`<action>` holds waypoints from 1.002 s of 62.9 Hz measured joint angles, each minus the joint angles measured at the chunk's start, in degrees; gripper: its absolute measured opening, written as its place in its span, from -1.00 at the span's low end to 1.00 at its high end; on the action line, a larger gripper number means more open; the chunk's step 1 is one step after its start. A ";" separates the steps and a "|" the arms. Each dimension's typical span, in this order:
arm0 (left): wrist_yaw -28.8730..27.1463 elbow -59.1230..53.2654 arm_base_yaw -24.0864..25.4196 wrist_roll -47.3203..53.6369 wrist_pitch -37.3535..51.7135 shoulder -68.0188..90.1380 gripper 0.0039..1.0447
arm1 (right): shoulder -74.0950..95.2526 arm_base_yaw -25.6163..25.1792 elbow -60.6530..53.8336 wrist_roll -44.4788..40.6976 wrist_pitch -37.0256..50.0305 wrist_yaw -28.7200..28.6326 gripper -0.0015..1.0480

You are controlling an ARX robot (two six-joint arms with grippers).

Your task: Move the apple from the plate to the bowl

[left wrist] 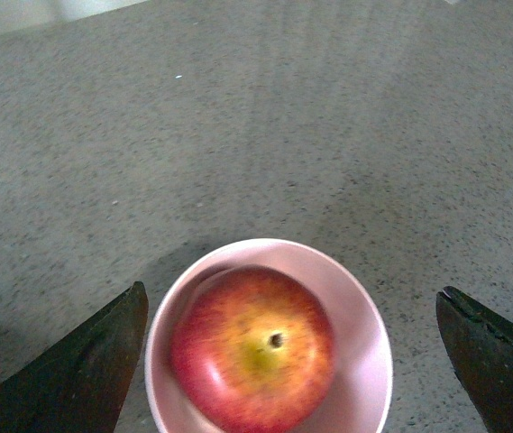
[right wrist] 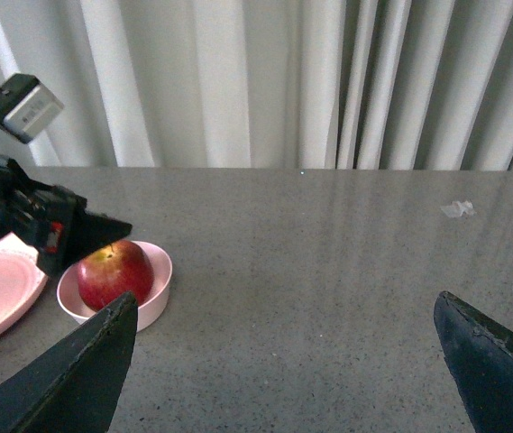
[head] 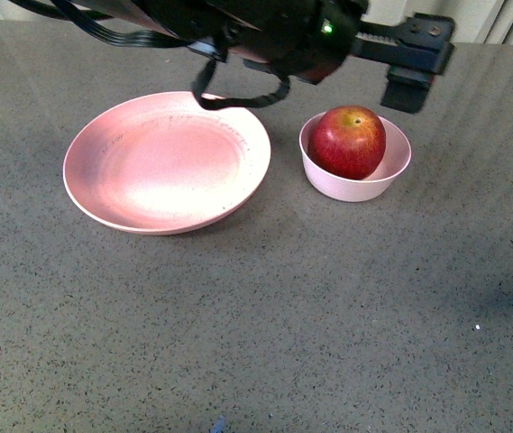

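Apple [head: 347, 142] already sits in the bowl [head: 357, 184], left end effector [left wrist: 297, 356] wide open, empty above it, so I'd just back off.

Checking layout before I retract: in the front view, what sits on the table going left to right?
plate → bowl with the apple in it; the left arm's claw hangs above, behind the bowl.

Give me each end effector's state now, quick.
Left end effector: open, holding nothing, above the apple in the bowl.
Right end effector: open, holding nothing.
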 joint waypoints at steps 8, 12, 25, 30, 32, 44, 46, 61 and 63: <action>1.70 0.35 3.89 -3.67 -2.78 -0.07 0.84 | 0.00 0.00 -0.02 -0.02 0.00 0.02 0.83; 2.08 0.68 5.84 -5.40 -3.54 -0.04 0.84 | 0.00 0.00 -0.02 -0.02 0.00 0.02 0.83; 3.67 0.52 11.13 -6.27 -1.95 -1.29 0.84 | 0.00 0.00 0.00 0.00 0.00 0.00 0.83; 5.05 -1.05 13.35 -5.90 -0.85 -3.56 0.84 | 0.00 0.00 0.00 0.00 0.00 0.02 0.83; 5.68 -1.99 14.51 -5.81 -0.28 -4.85 0.84 | 0.00 0.00 -0.02 -0.02 0.00 0.02 0.83; -12.52 -14.43 19.08 -0.39 21.88 -9.92 0.54 | 0.00 0.00 -0.02 -0.02 0.00 0.00 0.83; -18.16 -19.80 19.87 0.63 29.38 -11.78 0.40 | 0.00 0.00 0.00 0.00 0.00 0.02 0.83; -20.17 -45.24 24.79 2.91 44.83 -28.15 -0.59 | 0.00 0.00 -0.02 -0.02 0.00 0.00 0.83; -19.82 -47.15 25.11 2.93 45.11 -29.29 -0.70 | 0.00 0.00 -0.02 -0.02 0.00 0.00 0.83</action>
